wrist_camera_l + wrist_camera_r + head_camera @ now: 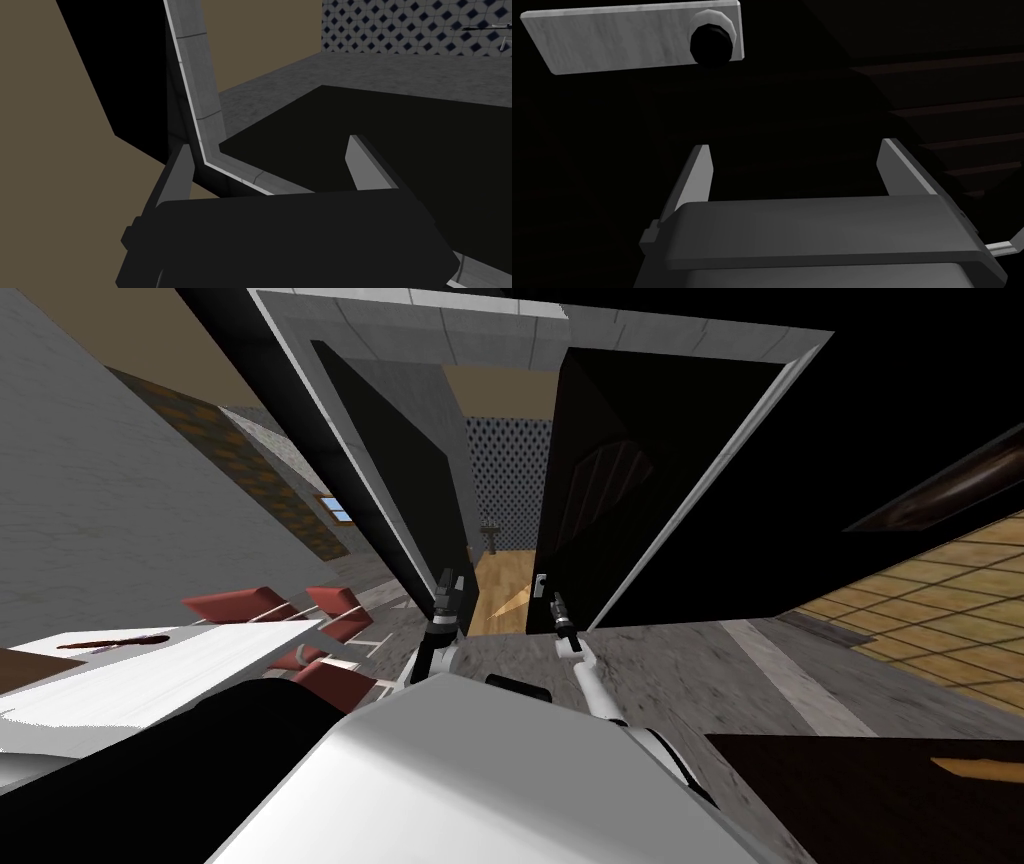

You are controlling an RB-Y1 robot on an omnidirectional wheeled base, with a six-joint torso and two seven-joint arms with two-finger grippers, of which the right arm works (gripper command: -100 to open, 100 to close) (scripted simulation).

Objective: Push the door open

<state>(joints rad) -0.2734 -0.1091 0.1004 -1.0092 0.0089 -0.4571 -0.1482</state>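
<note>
Head view: the dark door [610, 478] stands ajar in its grey frame [450, 318], with wooden floor [500, 588] showing through the gap. The left jaws are at the gap, and the right jaws are just below the door's handle plate [540, 585]. Red chairs [335, 603] flank a white table [150, 673].
Left wrist view: the left jaws are spread and empty, near the frame's corner [202, 100].
Right wrist view: the right jaws are spread and empty, facing the door's dark face [787, 115], with its grey plate [627, 35] and dark knob [711, 46] ahead.
</note>
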